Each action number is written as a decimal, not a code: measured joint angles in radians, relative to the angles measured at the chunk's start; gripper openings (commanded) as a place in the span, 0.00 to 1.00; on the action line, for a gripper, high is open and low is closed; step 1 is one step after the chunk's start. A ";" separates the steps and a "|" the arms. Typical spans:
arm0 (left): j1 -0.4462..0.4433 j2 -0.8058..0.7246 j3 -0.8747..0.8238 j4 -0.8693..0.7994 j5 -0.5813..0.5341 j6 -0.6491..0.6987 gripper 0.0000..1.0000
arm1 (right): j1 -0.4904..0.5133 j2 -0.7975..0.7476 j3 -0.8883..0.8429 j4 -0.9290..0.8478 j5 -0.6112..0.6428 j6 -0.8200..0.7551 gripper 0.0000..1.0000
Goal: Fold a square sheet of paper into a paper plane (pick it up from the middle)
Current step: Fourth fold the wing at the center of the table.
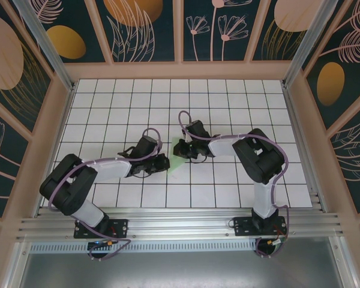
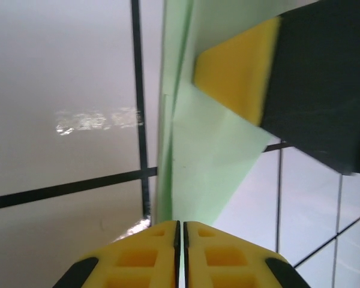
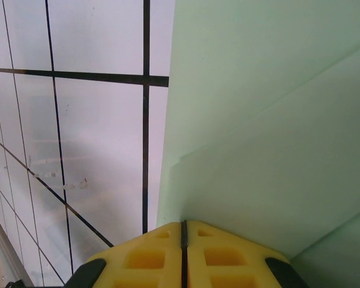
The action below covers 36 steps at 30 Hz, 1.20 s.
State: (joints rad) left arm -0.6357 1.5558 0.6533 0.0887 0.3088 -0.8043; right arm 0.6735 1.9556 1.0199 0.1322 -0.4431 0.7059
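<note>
The square sheet of paper [image 1: 177,157] is pale green and folded into a layered, pointed shape on the tiles between the two arms. My left gripper [image 1: 162,163] meets its left side. In the left wrist view the yellow jaws [image 2: 181,225] stand a hairline apart, and the paper [image 2: 210,162] runs right into their tips. My right gripper [image 1: 189,149] is at the paper's upper right end. One of its yellow pads [image 2: 240,72] lies against the sheet. In the right wrist view that gripper [image 3: 183,223] is shut tight at the edge of a folded flap [image 3: 258,120].
The floor is white grid tiles [image 1: 228,180] with dark lines. Wooden posts and patterned panels [image 1: 144,30] wall it in at the back and both sides. An aluminium rail [image 1: 180,225] carrying both arm bases runs along the near edge.
</note>
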 measured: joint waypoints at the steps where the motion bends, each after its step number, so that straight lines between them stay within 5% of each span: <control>1: 0.000 -0.010 0.012 -0.005 0.004 0.000 0.17 | 0.000 0.000 0.000 0.000 0.000 0.000 0.10; 10: 0.003 0.053 0.096 0.060 0.094 -0.039 0.13 | -0.002 0.000 -0.002 0.002 -0.001 0.000 0.10; 22: 0.003 0.107 -0.070 0.214 0.113 -0.064 0.11 | -0.001 0.000 -0.002 0.003 0.005 0.000 0.11; 36: 0.003 0.060 -0.116 0.188 0.111 0.000 0.07 | -0.019 0.007 0.011 -0.001 -0.012 0.000 0.13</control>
State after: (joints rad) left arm -0.6327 1.6161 0.5369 0.2768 0.4198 -0.8043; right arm 0.6548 1.9625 1.0306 0.1310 -0.4549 0.7059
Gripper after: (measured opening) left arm 0.081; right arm 0.122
